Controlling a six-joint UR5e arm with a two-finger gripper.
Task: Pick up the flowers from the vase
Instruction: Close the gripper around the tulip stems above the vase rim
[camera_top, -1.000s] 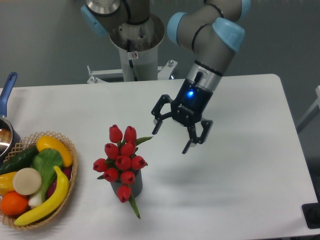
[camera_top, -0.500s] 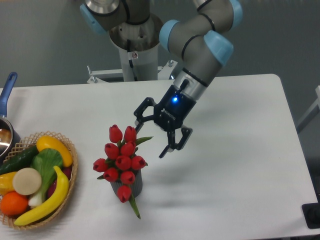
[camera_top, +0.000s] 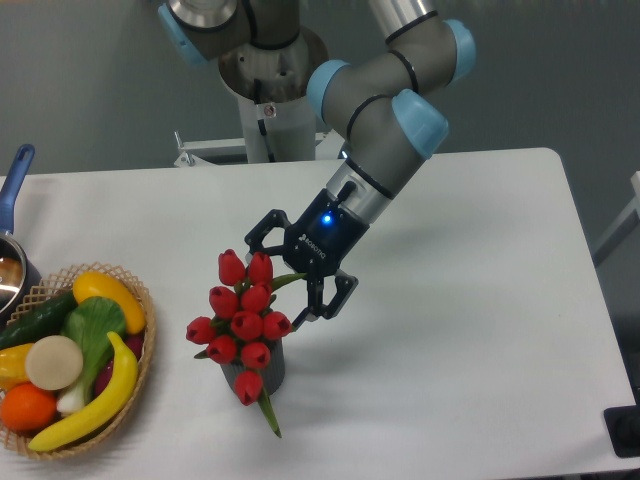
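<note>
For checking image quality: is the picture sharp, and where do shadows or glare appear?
Fixed camera view: sharp overall; soft shadow on the white table right of the dark grey ribbed vase; blue light glows on the open black two-finger gripper beside the red tulip bunch.

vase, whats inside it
The red tulips stand in the dark grey vase, buds and leaves spilling over its rim. The stems' lower ends and the vase's inside are hidden by the bunch.
</note>
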